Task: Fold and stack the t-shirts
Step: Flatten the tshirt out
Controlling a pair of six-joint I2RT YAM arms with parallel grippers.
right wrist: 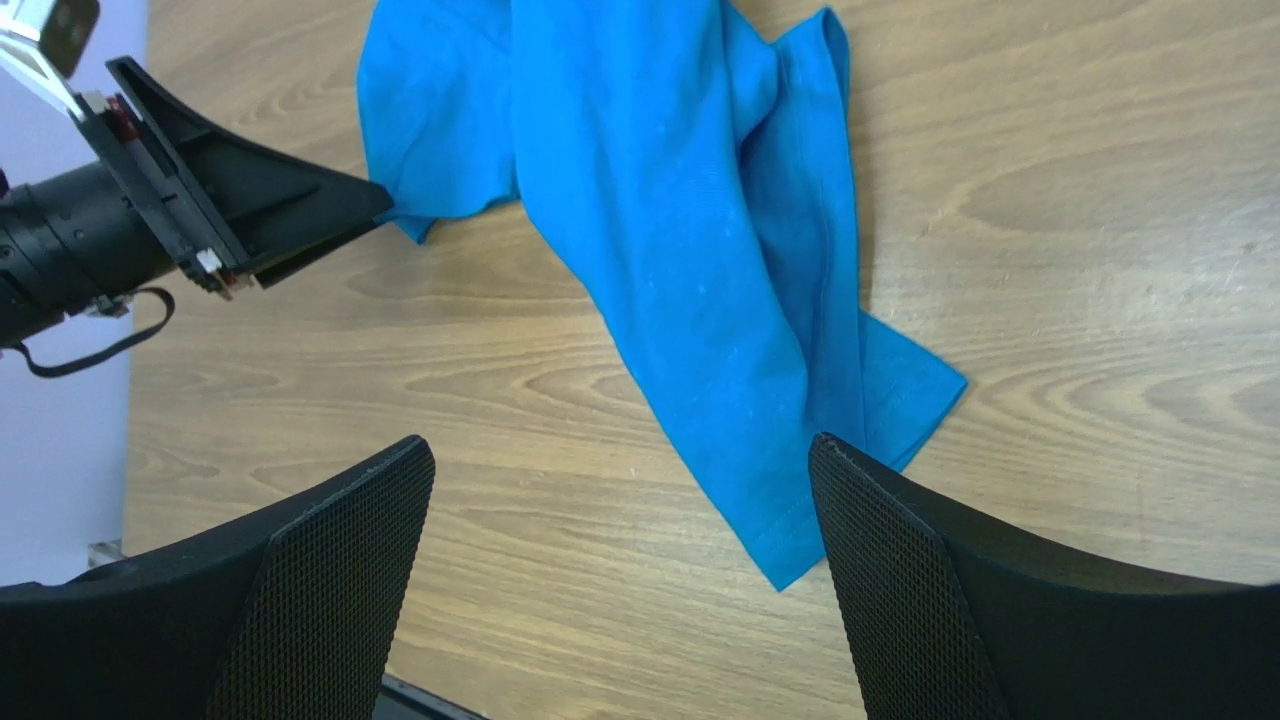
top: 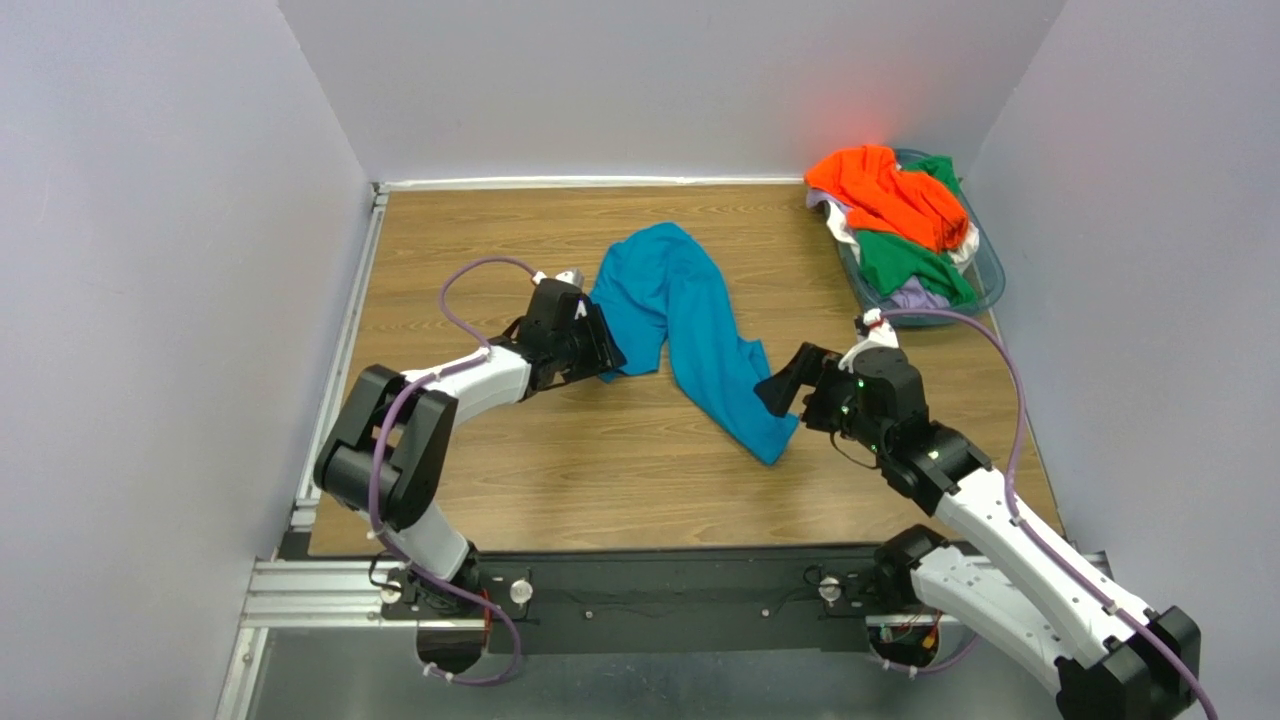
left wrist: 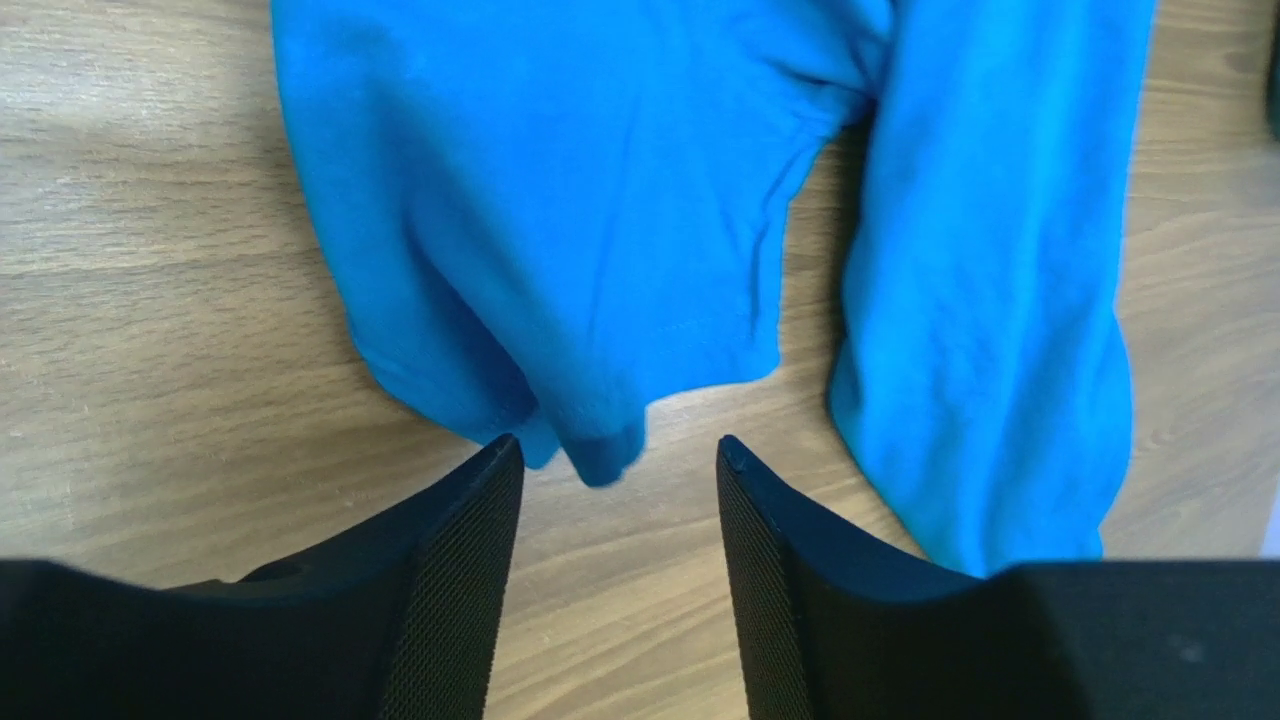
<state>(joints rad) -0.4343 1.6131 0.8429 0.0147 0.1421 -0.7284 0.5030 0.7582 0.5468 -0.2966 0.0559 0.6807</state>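
A teal-blue t-shirt [top: 684,315] lies crumpled in a long diagonal strip across the middle of the wooden table. My left gripper [top: 609,348] sits low at its left lower corner. In the left wrist view the left gripper [left wrist: 616,447] has its jaws partly apart, and a corner of the t-shirt [left wrist: 601,225] hangs just beyond the tips with only bare wood between the pads. My right gripper [top: 781,387] hovers at the t-shirt's near right end. In the right wrist view this gripper [right wrist: 613,446] is wide open, and the tip of the t-shirt [right wrist: 676,225] lies beside its right finger.
A clear bluish plastic basket [top: 984,270] stands at the back right and holds an orange shirt [top: 879,188], a green shirt [top: 909,267] and a pale one [top: 902,308]. White walls close in the table on three sides. A metal rail runs along the left edge.
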